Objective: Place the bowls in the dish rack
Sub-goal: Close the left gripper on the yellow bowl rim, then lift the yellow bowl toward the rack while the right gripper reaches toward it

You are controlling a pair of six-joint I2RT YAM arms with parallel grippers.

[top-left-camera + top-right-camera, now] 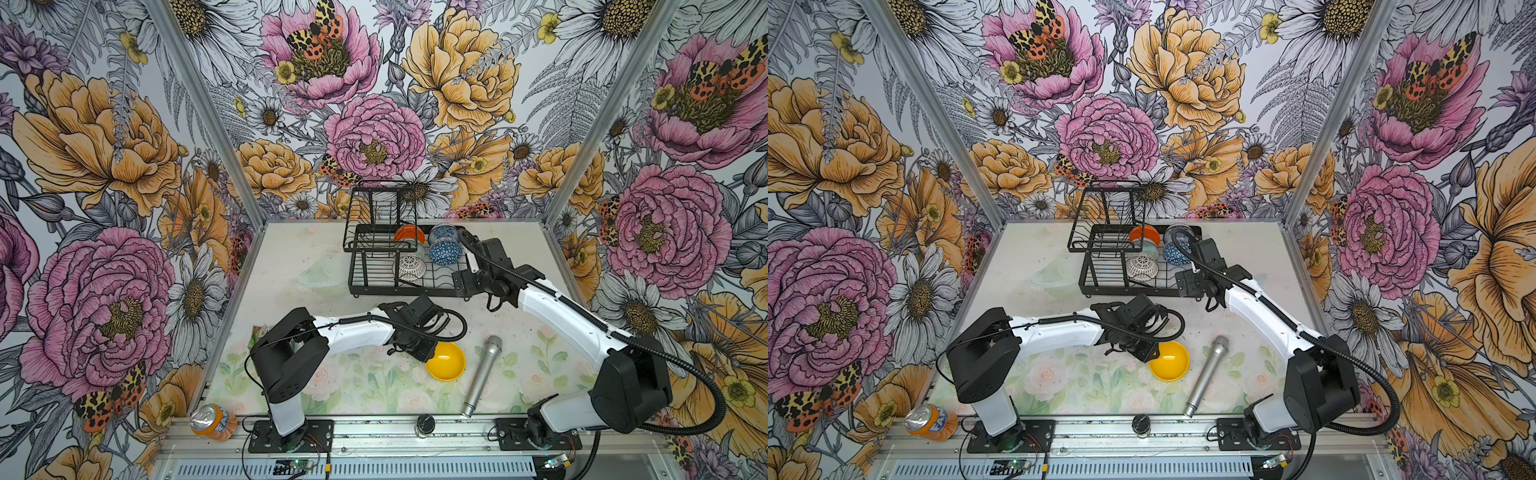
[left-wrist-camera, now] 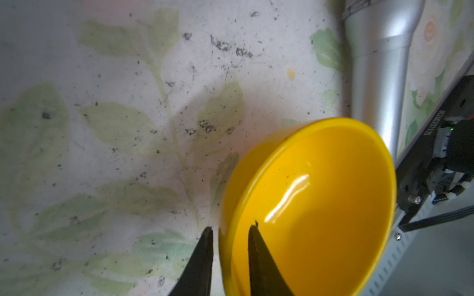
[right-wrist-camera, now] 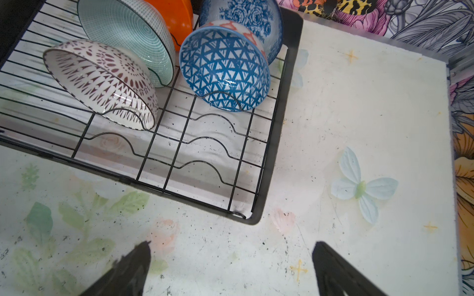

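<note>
A yellow bowl (image 1: 446, 361) (image 1: 1170, 360) (image 2: 320, 205) sits on the table near the front. My left gripper (image 2: 231, 228) (image 1: 428, 353) is closing on its rim, one finger inside and one outside the wall. The black dish rack (image 1: 365, 286) (image 1: 1100, 291) (image 3: 272, 153) stands at the back. It holds an orange bowl (image 1: 409, 233), a blue floral bowl (image 3: 243, 12), a blue triangle-patterned bowl (image 3: 225, 69), a teal bowl (image 3: 128, 28) and a white lattice bowl (image 3: 102, 82). My right gripper (image 3: 232, 243) (image 1: 459, 286) hangs open and empty by the rack's front right corner.
A silver microphone (image 1: 484, 374) (image 2: 379, 64) lies just right of the yellow bowl. A clear plastic dish (image 1: 320, 272) sits left of the rack. An orange soda can (image 1: 212, 422) and a small dark jar (image 1: 424, 424) rest on the front rail.
</note>
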